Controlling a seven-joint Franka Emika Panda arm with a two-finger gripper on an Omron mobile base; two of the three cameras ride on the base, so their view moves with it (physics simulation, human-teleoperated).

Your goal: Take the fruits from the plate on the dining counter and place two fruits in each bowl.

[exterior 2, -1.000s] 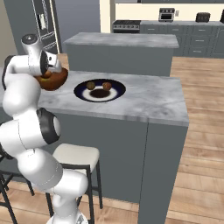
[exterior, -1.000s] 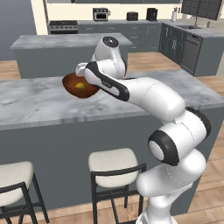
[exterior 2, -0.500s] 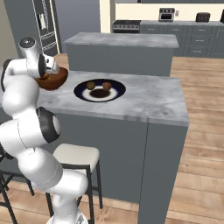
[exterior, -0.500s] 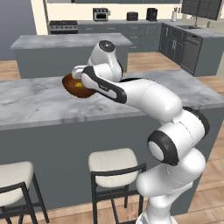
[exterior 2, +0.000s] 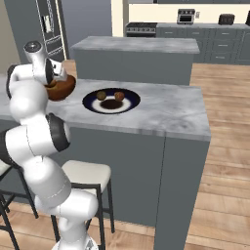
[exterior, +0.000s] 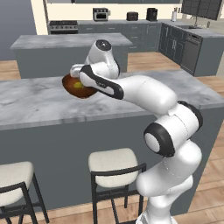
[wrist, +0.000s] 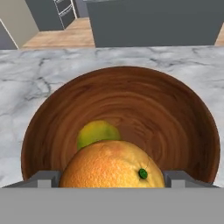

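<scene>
I'm seeing the jaws standing wide with an orange fruit (wrist: 114, 165) sitting right between them at 6 o'clock in the hand view; can't tell whether the tips are pressing it or just flanking it. Gripper (wrist: 113, 178) is hanging over the reddish-brown wooden bowl (wrist: 131, 105), and a yellow-green fruit (wrist: 97, 133) is lying in the bowl btm, just behind the orange at approx 11 o'clock from it. From the left base view I'm watching the hand covering the bowl's right side, w/ yellow showing inside. Bowl is resting on the marble dining counter (exterior 2: 166, 110). In the right base view the navy-rimmed plate (exterior 2: 111, 101) is sitting just beside the bowl at its 3 o'clock, carrying two dark brown fruits (exterior 2: 110, 95) side by side.
</scene>
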